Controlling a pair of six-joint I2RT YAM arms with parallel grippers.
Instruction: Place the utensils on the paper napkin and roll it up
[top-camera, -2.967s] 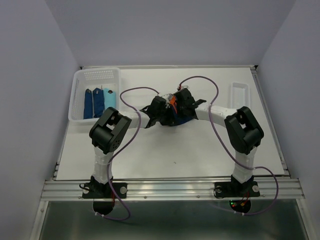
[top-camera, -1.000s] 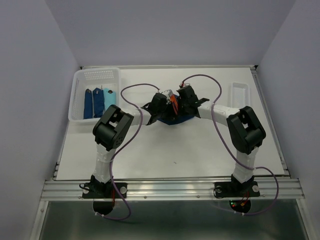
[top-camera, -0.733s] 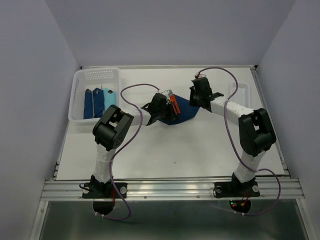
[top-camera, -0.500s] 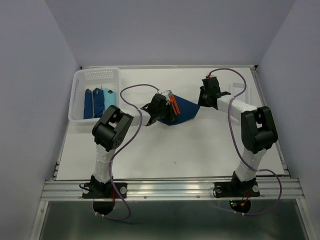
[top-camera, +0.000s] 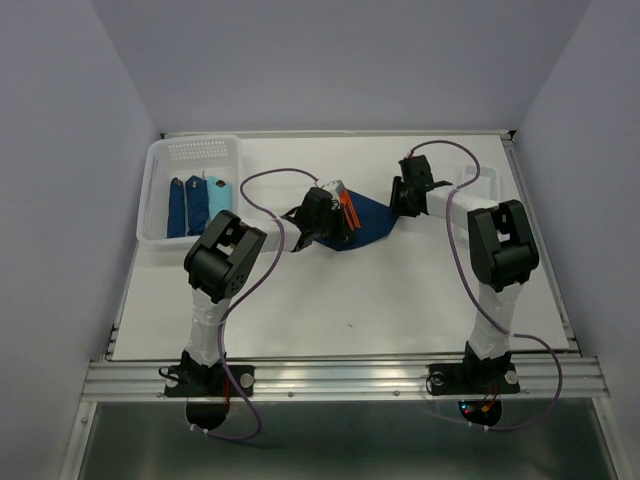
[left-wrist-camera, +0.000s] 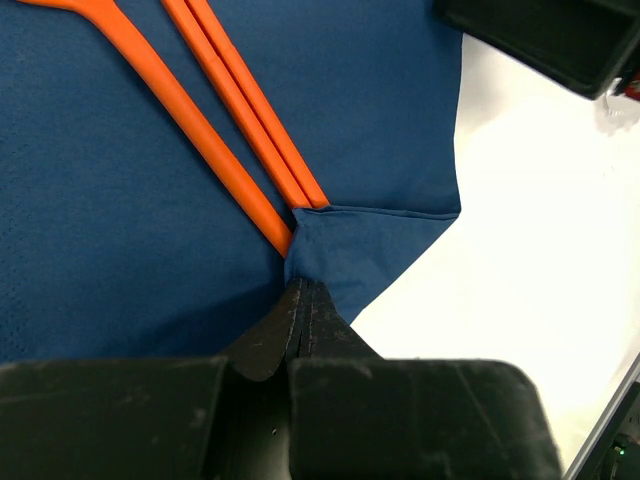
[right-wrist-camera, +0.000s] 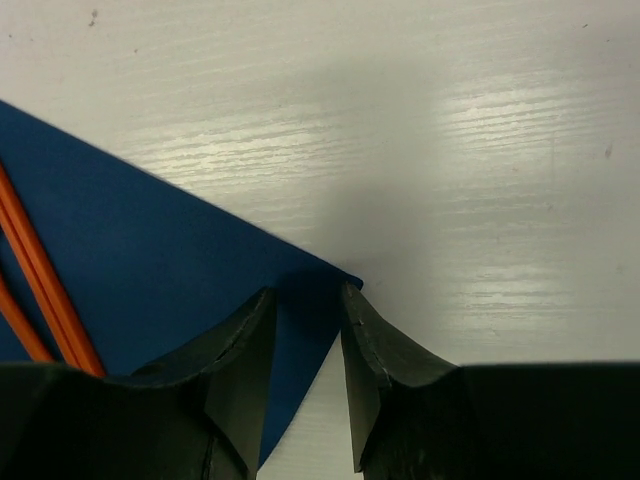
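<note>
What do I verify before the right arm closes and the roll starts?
1. Utensils on napkin: ok. The orange utensils lie on the paper napkin.
2. Left hold: ok. The left gripper is shut on a folded-over corner that covers the utensil ends.
3. Right alignment: ok. The right gripper straddles the napkin's opposite corner.
4. Right grip: not ok. Its jaws stand apart, not yet closed on the paper.
5. Utensil types and count: cannot tell. Only handles show.
</note>
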